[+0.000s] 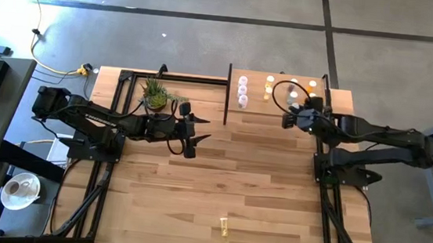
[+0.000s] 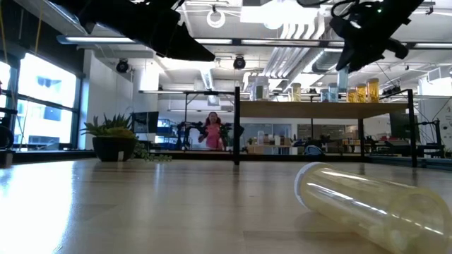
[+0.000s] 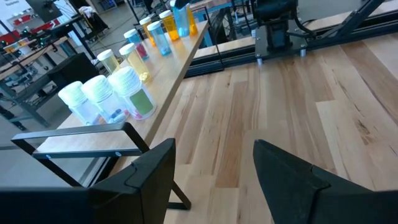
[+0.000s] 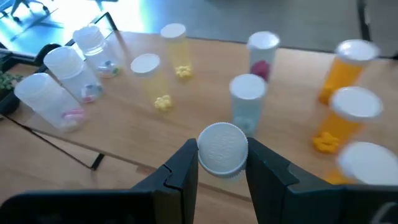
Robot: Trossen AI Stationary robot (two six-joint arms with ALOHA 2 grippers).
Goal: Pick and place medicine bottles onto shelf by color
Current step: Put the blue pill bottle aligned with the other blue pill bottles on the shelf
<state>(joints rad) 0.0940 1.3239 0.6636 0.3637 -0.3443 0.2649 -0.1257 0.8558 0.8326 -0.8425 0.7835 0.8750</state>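
Note:
The shelf [image 1: 281,103] stands at the table's far right and bears several medicine bottles with white caps. From left to right these are clear ones [image 4: 62,81], yellow ones [image 4: 161,68], a pale blue one [image 4: 247,102], a purplish one [image 4: 262,53] and orange ones [image 4: 345,87]. My right gripper [image 1: 291,117] is over the shelf's near edge, shut on one more white-capped bottle [image 4: 221,149]. One yellow bottle [image 1: 224,228] lies on its side near the table's front edge, close to the low view [image 2: 367,204]. My left gripper [image 1: 193,139] hovers open over the table's middle, holding nothing. My right gripper pinches the bottle by its white cap [image 4: 221,163], one finger on each side of the cap. The fingers slant down toward the shelf. The cap faces the wrist camera and hides the bottle's body. I cannot tell whether its base rests on the shelf.
A small potted plant [image 1: 156,94] stands at the far edge, left of the shelf. The shelf's black frame post [image 1: 227,95] rises at its left end. Bare planked tabletop [image 1: 258,188] lies between the two arms. A person shows far off in the room [image 2: 212,130].

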